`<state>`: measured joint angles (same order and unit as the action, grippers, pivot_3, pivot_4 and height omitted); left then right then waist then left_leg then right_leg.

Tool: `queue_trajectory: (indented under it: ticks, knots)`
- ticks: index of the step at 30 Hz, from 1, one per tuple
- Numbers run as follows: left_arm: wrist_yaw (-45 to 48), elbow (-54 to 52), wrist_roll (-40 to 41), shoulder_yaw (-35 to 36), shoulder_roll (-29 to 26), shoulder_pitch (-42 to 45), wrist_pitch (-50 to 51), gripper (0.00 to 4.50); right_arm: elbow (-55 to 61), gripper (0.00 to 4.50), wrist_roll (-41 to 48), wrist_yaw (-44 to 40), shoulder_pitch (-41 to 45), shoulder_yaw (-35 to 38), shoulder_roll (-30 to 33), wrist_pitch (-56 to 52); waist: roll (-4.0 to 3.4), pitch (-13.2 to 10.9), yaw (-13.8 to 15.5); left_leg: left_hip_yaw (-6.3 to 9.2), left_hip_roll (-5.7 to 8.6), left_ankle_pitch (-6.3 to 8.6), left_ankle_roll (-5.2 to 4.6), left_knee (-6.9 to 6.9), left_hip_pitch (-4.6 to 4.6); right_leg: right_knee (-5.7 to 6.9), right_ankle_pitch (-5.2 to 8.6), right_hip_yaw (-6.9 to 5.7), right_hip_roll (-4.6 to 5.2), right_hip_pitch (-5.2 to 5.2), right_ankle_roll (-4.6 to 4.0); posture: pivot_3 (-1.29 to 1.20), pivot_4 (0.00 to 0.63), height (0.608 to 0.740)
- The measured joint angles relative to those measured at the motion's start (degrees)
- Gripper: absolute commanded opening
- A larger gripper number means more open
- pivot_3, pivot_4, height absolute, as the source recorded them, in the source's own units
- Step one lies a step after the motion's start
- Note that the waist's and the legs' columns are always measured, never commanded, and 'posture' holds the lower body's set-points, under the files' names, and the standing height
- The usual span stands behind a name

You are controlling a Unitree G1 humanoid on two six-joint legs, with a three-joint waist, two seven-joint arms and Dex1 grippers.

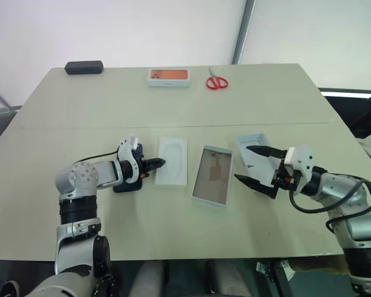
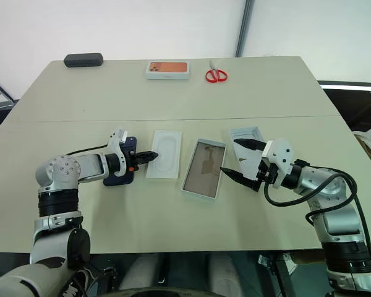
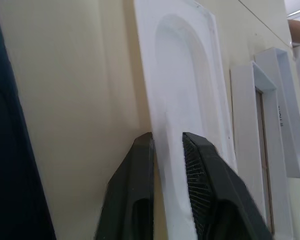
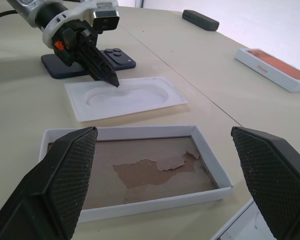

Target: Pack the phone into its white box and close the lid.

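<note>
The dark navy phone lies flat at the left, partly under my left wrist, its camera bump facing up. My left gripper reaches past it, and in the left wrist view its fingers are closing on the near edge of the thin white insert. The white box with its torn tan floor lies open right of the insert. The lid lies inside-up further right. My right gripper hovers open over the lid's near end, pointing at the box.
At the table's far edge lie a black oblong case, a white box with an orange top and red scissors. A seam crosses the tabletop behind the working area.
</note>
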<state>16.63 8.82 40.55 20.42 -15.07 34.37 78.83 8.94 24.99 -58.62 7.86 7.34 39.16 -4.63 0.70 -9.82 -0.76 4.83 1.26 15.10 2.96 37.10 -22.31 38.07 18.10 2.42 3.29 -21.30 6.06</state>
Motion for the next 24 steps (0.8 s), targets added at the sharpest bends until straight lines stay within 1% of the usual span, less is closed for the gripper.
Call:
queue_trajectory:
  ticks: [9, 11, 13, 15, 18, 21, 24]
  knots:
    - [-0.38, -0.33, -0.02, 0.25, 0.15, -0.15, -0.59, 0.02, 0.00, 4.50, -0.27, 0.03, -0.64, -0.24, 0.00, 0.00, 0.02, -0.01, 0.04, 0.01, 0.00, 0.00, 0.00, -0.01, -0.01, -0.01, 0.00, 0.00, 0.00, -0.01, 0.00, 0.00, 0.150, 0.740]
    - [-1.16, 0.09, 0.01, 1.64, 0.80, -0.04, -1.43, 0.02, 0.23, 4.50, -0.39, 0.26, -0.84, -0.43, 0.00, -0.29, 0.04, -0.02, -0.02, 0.01, 0.00, 0.00, 0.00, -0.01, -0.01, 0.00, 0.00, 0.00, 0.00, -0.02, 0.00, 0.00, 0.150, 0.740]
    - [-2.53, 0.53, 0.26, 4.66, 1.73, 0.46, -2.46, 0.02, 2.11, 4.50, 0.07, 0.37, -1.73, -1.05, 0.00, -2.13, 0.07, -0.04, 0.00, 0.02, -0.03, 0.00, 0.01, -0.02, -0.02, 0.00, 0.00, 0.00, -0.01, -0.03, 0.00, 0.00, 0.150, 0.740]
    - [-3.18, 1.07, 0.69, 6.90, 1.66, 1.53, -3.29, 0.02, 4.19, 4.50, 0.61, 0.38, -2.56, -2.52, -0.13, -3.88, 0.11, -0.06, 0.00, 0.04, -0.05, 0.00, 0.01, -0.02, -0.06, 0.00, 0.00, -0.01, -0.03, -0.07, 0.00, 0.00, 0.150, 0.740]
    - [-3.20, 1.05, 1.95, 9.13, 1.22, 3.44, -3.08, 0.02, 7.71, 4.50, 1.12, 0.40, -3.24, -6.65, -1.59, -7.26, 0.11, -0.07, 0.00, 0.02, -0.02, 0.00, 0.02, -0.02, -0.08, -0.03, 0.00, -0.01, -0.01, -0.07, 0.00, 0.00, 0.150, 0.740]
    - [-3.11, -0.52, 3.16, 9.08, 1.29, 3.72, -2.17, 0.02, 8.74, 4.50, 0.10, 0.48, -2.62, -11.73, -2.49, -9.69, 0.13, -0.08, 0.00, 0.01, 0.01, 0.00, 0.02, -0.01, -0.08, -0.04, 0.00, -0.01, 0.03, -0.07, 0.01, 0.00, 0.150, 0.740]
    - [-2.95, -2.05, 3.52, 7.15, 1.17, 3.48, -1.51, 0.02, 6.04, 4.50, -3.51, 0.66, 0.28, -15.63, -2.75, -10.26, 0.15, -0.09, 0.01, 0.02, 0.03, -0.02, 0.05, 0.00, -0.08, -0.04, -0.02, -0.01, 0.03, -0.07, 0.03, 0.00, 0.150, 0.740]
